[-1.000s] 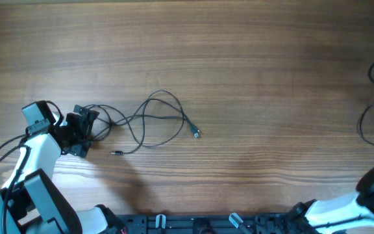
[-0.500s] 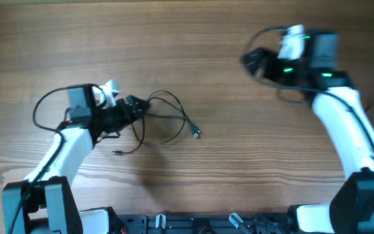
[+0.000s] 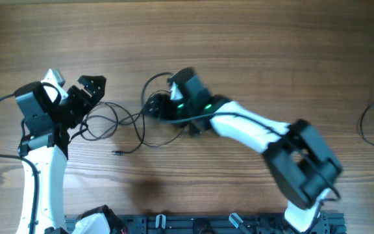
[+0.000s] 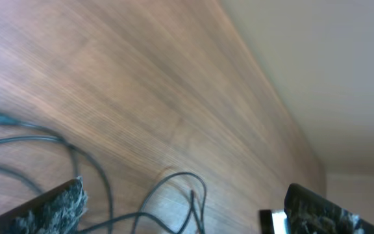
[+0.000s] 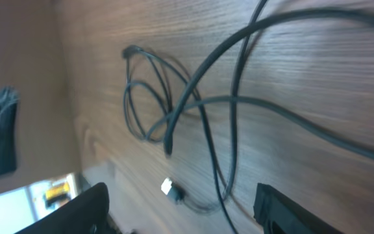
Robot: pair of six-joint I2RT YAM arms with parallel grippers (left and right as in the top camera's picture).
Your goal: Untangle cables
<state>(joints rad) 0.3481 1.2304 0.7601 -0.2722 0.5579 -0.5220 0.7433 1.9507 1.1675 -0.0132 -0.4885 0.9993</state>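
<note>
The cables (image 3: 132,123) are thin black wires lying in loose overlapping loops on the wooden table, with one small plug end (image 3: 117,153) toward the front. My left gripper (image 3: 86,95) is open and empty just left of the loops. In the left wrist view a cable loop (image 4: 187,195) lies on the table between the spread fingers (image 4: 54,208). My right gripper (image 3: 156,108) reaches in from the right and hovers open over the right part of the loops. The right wrist view shows crossing loops (image 5: 174,110) and a pale plug (image 5: 171,188) between its fingers (image 5: 304,208).
The right arm (image 3: 258,133) stretches diagonally across the table from the front right. Another thin black cable (image 3: 372,123) curls at the far right edge. The table edge and a pale wall (image 4: 317,78) lie beyond the left gripper.
The right arm swung from the far right to over the cable loops. The left gripper rose higher above the table.
</note>
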